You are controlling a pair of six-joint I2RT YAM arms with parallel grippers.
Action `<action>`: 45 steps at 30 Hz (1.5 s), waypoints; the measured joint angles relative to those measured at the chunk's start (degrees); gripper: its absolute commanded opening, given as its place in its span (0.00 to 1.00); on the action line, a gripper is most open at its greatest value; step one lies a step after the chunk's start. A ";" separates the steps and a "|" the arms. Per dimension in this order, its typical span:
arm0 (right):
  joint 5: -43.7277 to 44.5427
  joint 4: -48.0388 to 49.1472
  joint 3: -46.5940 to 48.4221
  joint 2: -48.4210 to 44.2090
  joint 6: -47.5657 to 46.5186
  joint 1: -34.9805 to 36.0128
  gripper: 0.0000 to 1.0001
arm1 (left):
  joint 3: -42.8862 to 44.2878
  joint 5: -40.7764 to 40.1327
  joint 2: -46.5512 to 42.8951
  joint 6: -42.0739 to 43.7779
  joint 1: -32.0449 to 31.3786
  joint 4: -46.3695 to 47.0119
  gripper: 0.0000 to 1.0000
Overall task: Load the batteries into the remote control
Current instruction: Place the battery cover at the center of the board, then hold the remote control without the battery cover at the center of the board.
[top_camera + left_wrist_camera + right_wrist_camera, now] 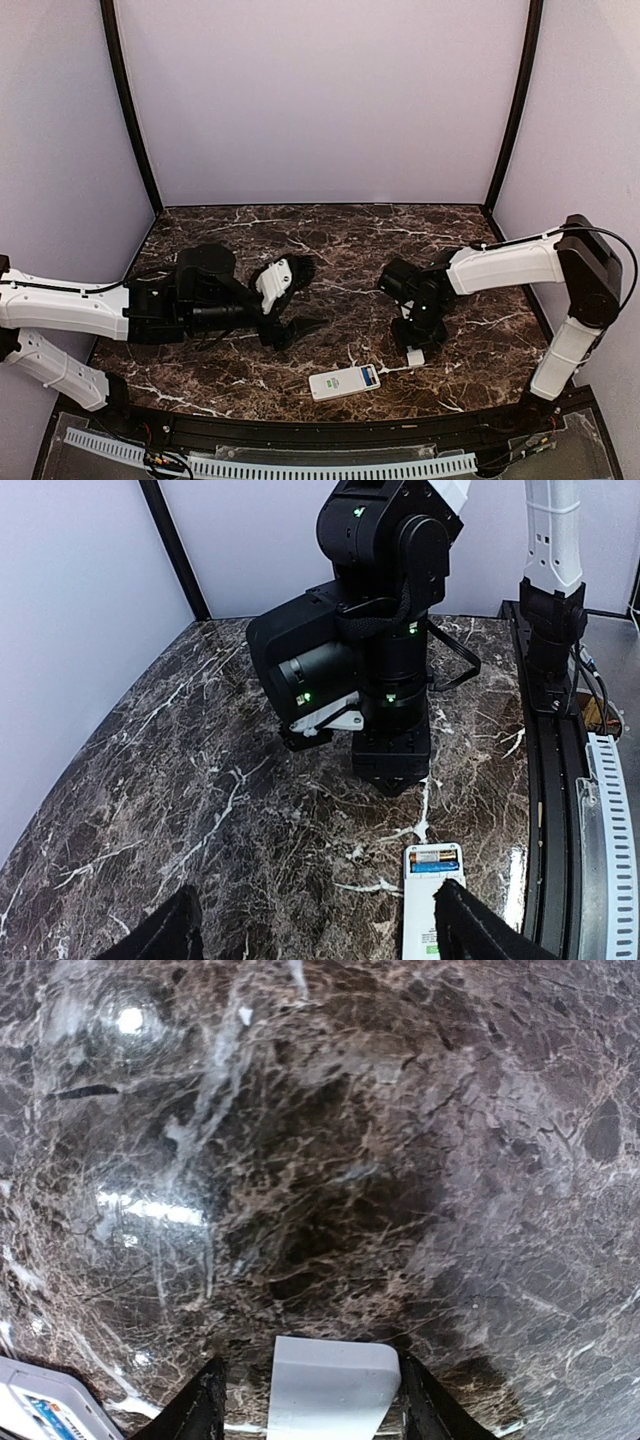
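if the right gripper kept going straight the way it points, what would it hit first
Probably the small white cover piece between the right gripper's open fingers, with the marble table right under it. The gripper points down; the gap to the piece is unclear.

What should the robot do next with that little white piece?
Probably shut the right hand on the white cover. The hand's fingers stand open around the cover. The batteries already lie in the remote control, and its slot is uncovered, so the cover likely goes there.
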 measured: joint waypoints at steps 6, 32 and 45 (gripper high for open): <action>-0.74 0.85 -2.47 -2.47 0.24 0.24 0.58 | 0.02 1.07 0.28 -0.68 0.00 -3.61 0.90; -4.83 5.73 -8.41 -9.60 -1.68 -3.43 0.51 | 3.52 6.27 24.92 -1.18 -1.20 -12.68 0.95; -5.14 6.67 -8.00 -9.20 -1.49 -3.74 0.43 | 4.17 2.62 28.44 0.09 -5.05 -10.91 0.73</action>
